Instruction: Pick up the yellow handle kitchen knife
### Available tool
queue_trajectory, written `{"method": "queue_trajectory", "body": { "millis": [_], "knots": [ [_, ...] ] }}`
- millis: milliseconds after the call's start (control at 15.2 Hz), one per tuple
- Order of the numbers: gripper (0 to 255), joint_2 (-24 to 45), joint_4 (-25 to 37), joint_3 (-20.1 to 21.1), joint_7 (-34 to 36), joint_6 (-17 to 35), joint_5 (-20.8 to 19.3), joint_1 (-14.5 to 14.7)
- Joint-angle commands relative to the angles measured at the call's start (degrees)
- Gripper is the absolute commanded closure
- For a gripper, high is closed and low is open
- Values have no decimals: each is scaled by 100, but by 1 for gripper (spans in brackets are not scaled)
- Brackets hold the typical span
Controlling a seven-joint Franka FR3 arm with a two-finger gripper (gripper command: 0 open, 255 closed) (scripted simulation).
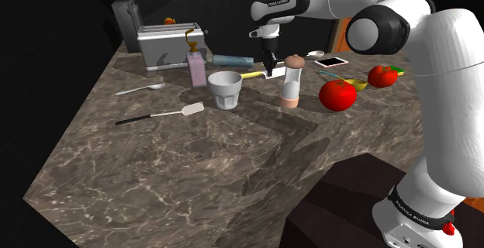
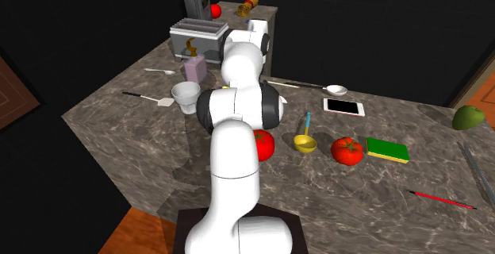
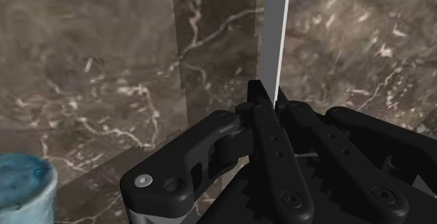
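Inside the hand [image 3: 269,98], one clasped knife [image 3: 276,33]; nearby, one white cup [image 1: 225,89].

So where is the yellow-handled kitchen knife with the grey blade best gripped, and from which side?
By the yellow handle near the blade, from straight above, closing across its narrow width. The knife is clasped in the gripper between the white cup and the tall tan grinder, so a sideways approach looks blocked.

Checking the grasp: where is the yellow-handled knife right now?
In the shoulder view the knife is between the white cup and the grinder, its blade clasped by the gripper.
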Motion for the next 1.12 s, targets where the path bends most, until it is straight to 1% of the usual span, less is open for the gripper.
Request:
{"method": "queue_trajectory", "body": {
  "millis": [0, 528, 924, 1056],
  "knots": [
    [255, -1, 65, -2, 4, -72, -3, -7],
    [255, 47, 763, -6, 43, -717, -1, -71],
    [255, 194, 1476, 2, 76, -1278, 25, -152],
    [255, 199, 1497, 2, 77, -1293, 25, -155]
  ]
}}
